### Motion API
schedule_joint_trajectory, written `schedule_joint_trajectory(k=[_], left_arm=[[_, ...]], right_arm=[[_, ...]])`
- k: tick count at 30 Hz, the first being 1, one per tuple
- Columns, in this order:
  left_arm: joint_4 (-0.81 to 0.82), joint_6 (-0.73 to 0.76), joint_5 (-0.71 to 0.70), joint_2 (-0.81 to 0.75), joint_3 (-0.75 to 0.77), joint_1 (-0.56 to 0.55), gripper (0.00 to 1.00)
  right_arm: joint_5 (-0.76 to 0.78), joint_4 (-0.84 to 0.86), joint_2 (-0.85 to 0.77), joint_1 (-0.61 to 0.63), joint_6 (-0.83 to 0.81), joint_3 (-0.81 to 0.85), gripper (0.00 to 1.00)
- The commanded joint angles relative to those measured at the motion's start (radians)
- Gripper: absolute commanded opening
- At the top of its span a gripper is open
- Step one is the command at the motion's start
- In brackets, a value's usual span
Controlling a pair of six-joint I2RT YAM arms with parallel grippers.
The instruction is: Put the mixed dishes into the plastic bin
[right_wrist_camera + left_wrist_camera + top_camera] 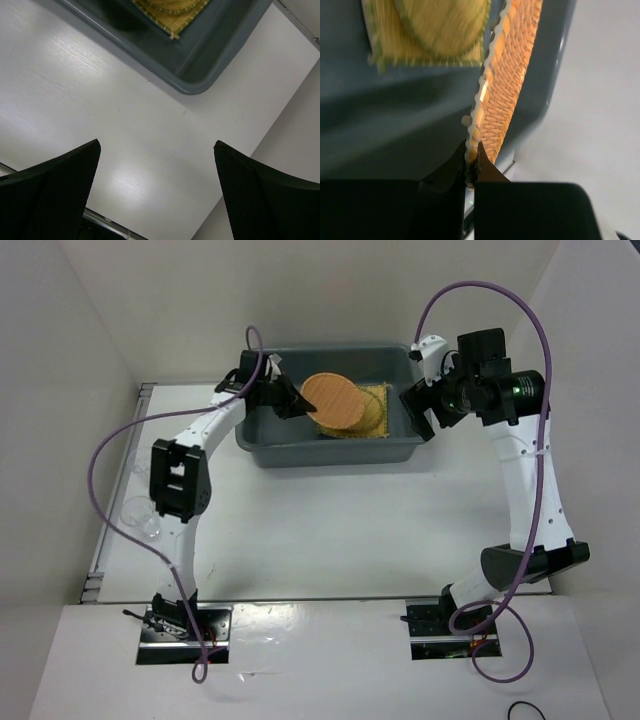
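Your left gripper [471, 150] clamps the orange plate [335, 400] by its rim over the plastic bin [330, 451], while your right gripper [156, 145] gapes empty just right of it.

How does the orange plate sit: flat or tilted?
Tilted: the orange plate hangs by its rim in the left arm's shut jaws, over the bin.

White table [330, 530], grey-blue plastic bin [330, 452] and clear cups [139, 511] on it

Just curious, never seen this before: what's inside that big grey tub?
A square yellow mat lies in the tub with a round woven plate on it. The left gripper holds an orange plate tilted above them, hiding part of both from overhead.
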Motion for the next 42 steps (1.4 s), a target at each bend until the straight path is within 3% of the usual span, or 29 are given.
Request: schedule_joint_trajectory(k=[1, 5, 6, 7, 8, 9, 10, 15, 18, 19, 20, 22, 24, 29, 32, 33, 37, 38, 39, 40, 41, 42], left_arm=[[0.043, -0.021, 0.066, 0.142, 0.239, -0.022, 0.00], [-0.187, -0.007, 0.054, 0.427, 0.741, -0.046, 0.00], [-0.245, -0.016, 0.054, 0.605, 0.902, -0.046, 0.00], [-0.292, -0.052, 0.102, 0.716, 1.233, -0.046, 0.00], [-0.158, -0.164, 0.159, 0.717, 1.120, -0.046, 0.00], [-0.157, -0.177, 0.160, 0.759, 1.119, -0.046, 0.00], [-0.195, -0.177, 0.129, 0.812, 1.193, -0.046, 0.01], [-0.171, -0.217, 0.129, 0.889, 1.238, -0.056, 0.02], [-0.205, -0.205, 0.105, 0.900, 1.238, -0.056, 0.15], [-0.205, -0.205, 0.104, 0.900, 1.238, -0.056, 0.21], [-0.205, -0.205, 0.094, 0.900, 1.238, -0.056, 0.41], [-0.205, -0.176, 0.069, 0.868, 1.238, -0.047, 0.57], [-0.205, -0.151, 0.049, 0.819, 1.238, -0.036, 1.00], [-0.304, -0.019, -0.032, 0.629, 1.238, -0.025, 1.00], [-0.477, 0.201, -0.274, 0.422, 1.238, -0.051, 1.00], [-0.584, 0.308, -0.443, 0.333, 1.238, -0.062, 1.00], [-0.897, 0.394, -0.760, 0.211, 1.238, -0.071, 1.00], [-0.940, 0.433, -0.794, 0.195, 1.174, -0.047, 1.00], [-0.932, 0.459, -0.804, 0.062, 1.022, -0.046, 1.00], [-0.932, 0.428, -0.933, -0.004, 0.894, -0.034, 1.00], [-0.915, 0.373, -0.970, -0.070, 0.665, -0.005, 1.00], [-0.886, 0.363, -0.995, -0.202, 0.548, 0.016, 1.00]], right_arm=[[0.017, 0.004, -0.025, -0.024, -0.005, 0.028, 0.99], [0.027, 0.004, -0.034, -0.033, -0.014, 0.028, 0.99], [0.027, 0.004, -0.025, -0.033, -0.014, 0.019, 0.99], [0.037, 0.004, -0.014, -0.033, -0.014, 0.030, 0.99], [0.049, 0.004, -0.014, -0.033, -0.014, 0.039, 0.99], [0.049, 0.004, 0.000, -0.033, -0.014, 0.039, 0.99], [0.058, 0.004, 0.012, -0.033, -0.014, 0.065, 0.99], [0.089, 0.004, 0.012, -0.033, -0.014, 0.059, 0.99], [0.098, 0.004, -0.015, -0.033, -0.023, 0.001, 0.99], [0.098, 0.004, -0.028, -0.033, -0.023, -0.008, 0.99], [0.098, 0.004, -0.028, -0.033, -0.023, -0.018, 0.99], [0.098, 0.004, -0.039, -0.033, -0.023, -0.033, 0.99], [0.098, 0.004, -0.048, -0.033, -0.023, -0.042, 0.99], [0.098, 0.004, -0.048, -0.033, -0.033, -0.042, 0.99], [0.084, 0.004, -0.039, -0.033, -0.033, -0.032, 0.99], [0.074, 0.004, -0.039, -0.033, -0.033, -0.022, 0.99], [0.025, 0.004, -0.039, -0.033, -0.033, -0.003, 0.99], [0.024, 0.004, -0.039, -0.033, -0.033, -0.002, 0.99], [0.002, 0.004, -0.039, -0.033, -0.033, -0.002, 0.99], [0.001, 0.004, -0.039, -0.033, -0.033, -0.002, 0.99], [-0.015, 0.004, -0.028, -0.033, -0.024, -0.002, 0.99], [-0.016, 0.004, -0.028, -0.033, -0.023, -0.012, 0.99]])
